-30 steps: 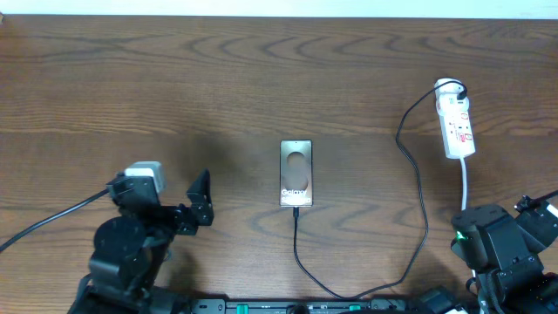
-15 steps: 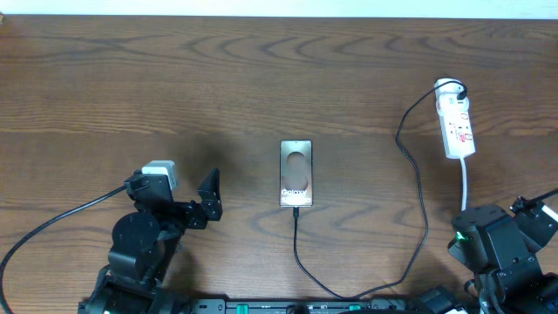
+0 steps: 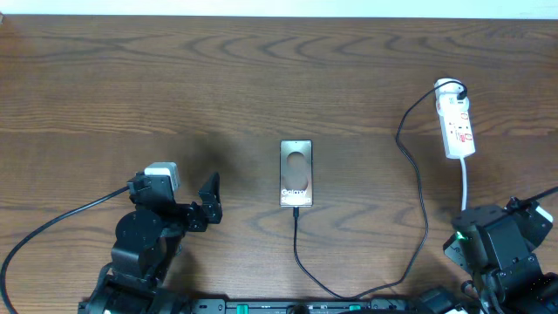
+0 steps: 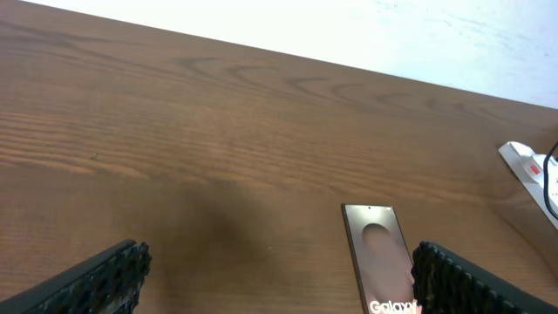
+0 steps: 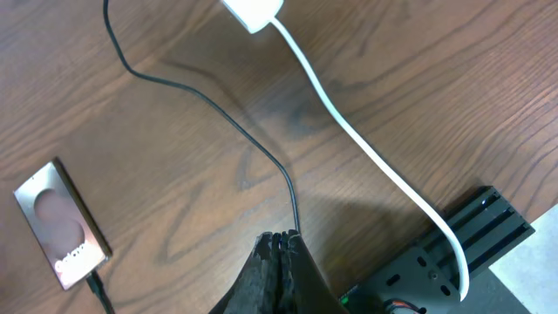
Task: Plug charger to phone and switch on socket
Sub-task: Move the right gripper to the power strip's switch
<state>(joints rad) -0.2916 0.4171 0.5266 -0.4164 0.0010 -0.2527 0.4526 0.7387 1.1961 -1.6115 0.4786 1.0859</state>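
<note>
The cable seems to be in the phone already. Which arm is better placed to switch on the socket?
Right, I think. The socket lies on the right side, ahead of the right hand; the left hand sits far across, beyond the phone.

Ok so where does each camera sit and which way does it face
Overhead: above the table, facing straight down; both arms at bottom edge.
Left wrist: low, facing across the table; open left pincer at bottom corners.
Right wrist: raised, angled down at thin black cable; shut right pincer below.
Shared: all show the flat brownish Galaxy phone.
</note>
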